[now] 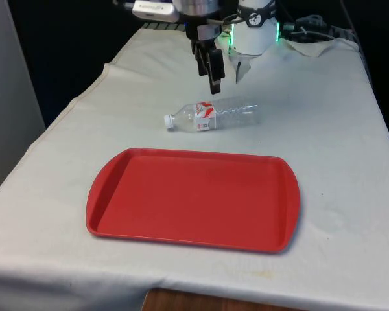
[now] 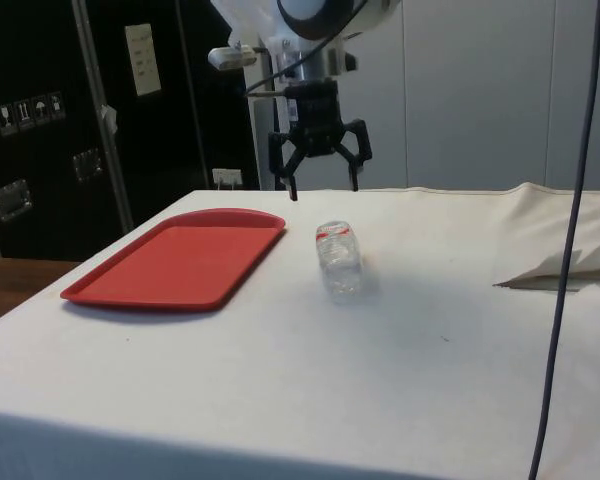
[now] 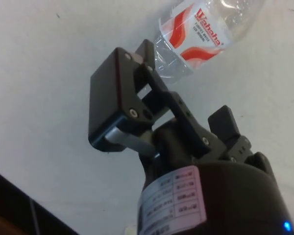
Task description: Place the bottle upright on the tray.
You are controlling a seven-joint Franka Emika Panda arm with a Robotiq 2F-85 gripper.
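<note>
The gripper (image 2: 321,172) is held above the cloth with its jaws spread apart and nothing between them. Just below it, the clear bottle (image 1: 212,116) is seen lying on its side, apparently untouched. Beside the bottle, the red tray (image 1: 193,199) is laid flat

The white arm comes down from above, its last link vertical and its wrist turned straight down. The black gripper (image 2: 319,187) hangs in the air, clear of the counter, with nothing between its fingers. In the side view the two fingers (image 2: 289,170) are spread wide, curving outward and then down to their tips. In the front view the gripper (image 1: 214,83) is seen edge-on, one finger in front of the other, narrow and pointing downward. The wrist view shows one finger pad (image 3: 108,110), bare.
</note>
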